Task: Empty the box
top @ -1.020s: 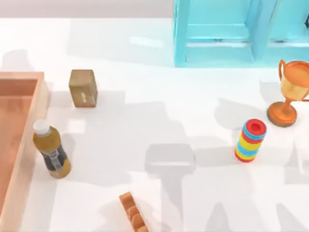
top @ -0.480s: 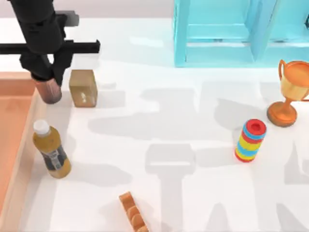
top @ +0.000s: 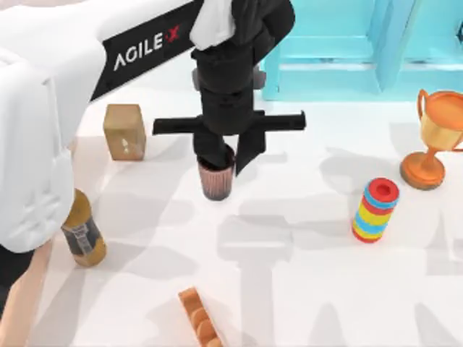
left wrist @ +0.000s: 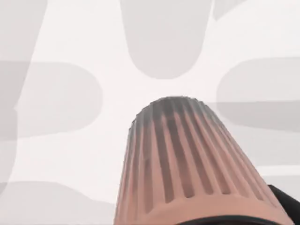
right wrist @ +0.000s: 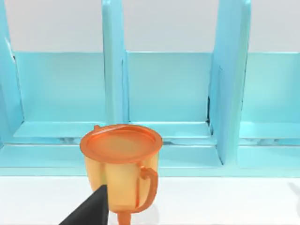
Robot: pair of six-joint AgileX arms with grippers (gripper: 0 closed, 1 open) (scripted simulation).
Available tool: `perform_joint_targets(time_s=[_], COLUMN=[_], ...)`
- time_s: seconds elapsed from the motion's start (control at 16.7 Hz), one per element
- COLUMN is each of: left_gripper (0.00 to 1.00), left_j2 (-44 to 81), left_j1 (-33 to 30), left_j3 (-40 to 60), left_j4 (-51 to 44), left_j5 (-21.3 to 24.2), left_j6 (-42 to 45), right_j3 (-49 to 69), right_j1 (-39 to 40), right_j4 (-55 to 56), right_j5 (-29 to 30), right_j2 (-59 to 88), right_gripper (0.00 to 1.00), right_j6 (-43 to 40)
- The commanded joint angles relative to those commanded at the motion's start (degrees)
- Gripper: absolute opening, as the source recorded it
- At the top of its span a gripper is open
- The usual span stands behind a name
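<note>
My left gripper (top: 221, 163) hangs over the middle of the table, shut on a pinkish ribbed cup (top: 216, 181). The left wrist view has the same cup (left wrist: 187, 164) pointing down at the bare white tabletop. A strip of the box rim (top: 27, 295), light orange-brown wood, shows at the lower left; my left arm covers most of the box. A brown bottle (top: 84, 235) stands just right of the rim, its cap hidden under the arm. My right gripper (right wrist: 91, 212) appears as a dark tip in front of the trophy (right wrist: 123, 164).
A small tan block (top: 124, 131) stands left of the cup. A light blue cabinet (top: 347, 50) fills the back right. The gold trophy (top: 434, 137) and a stack of coloured rings (top: 376, 210) stand at the right. A ridged orange piece (top: 199, 322) lies at the front edge.
My left arm has swung right with the cup, from beside the box and tan block to the table's middle. It now covers the box and the bottle's cap.
</note>
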Motion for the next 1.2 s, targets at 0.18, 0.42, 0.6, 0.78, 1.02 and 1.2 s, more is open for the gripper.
perform_joint_targets(time_s=[0.18, 0.42, 0.6, 0.78, 1.02, 1.2], left_gripper=[0.00, 0.00, 0.00, 0.00, 0.00, 0.23], left_j2=[0.1, 0.1, 0.2, 0.3, 0.3, 0.3], left_j1=[-0.4, -0.3, -0.2, -0.1, -0.1, -0.1], left_j3=[0.1, -1.1, -5.6, -9.5, -9.7, -9.7], left_j4=[0.2, 1.1, 5.9, 10.0, 10.2, 10.2], left_j5=[0.1, 0.1, 0.1, 0.1, 0.1, 0.1], left_j6=[-0.4, -0.3, -0.2, -0.1, -0.1, -0.1], right_j3=[0.0, 0.0, 0.0, 0.0, 0.0, 0.0], right_j1=[0.0, 0.0, 0.0, 0.0, 0.0, 0.0], right_j4=[0.0, 0.0, 0.0, 0.0, 0.0, 0.0], right_j5=[0.0, 0.0, 0.0, 0.0, 0.0, 0.0], right_j2=[0.0, 0.0, 0.0, 0.0, 0.0, 0.0], right_gripper=[1.00, 1.00, 1.00, 1.00, 1.00, 1.00], right_j6=[0.0, 0.0, 0.0, 0.0, 0.0, 0.0])
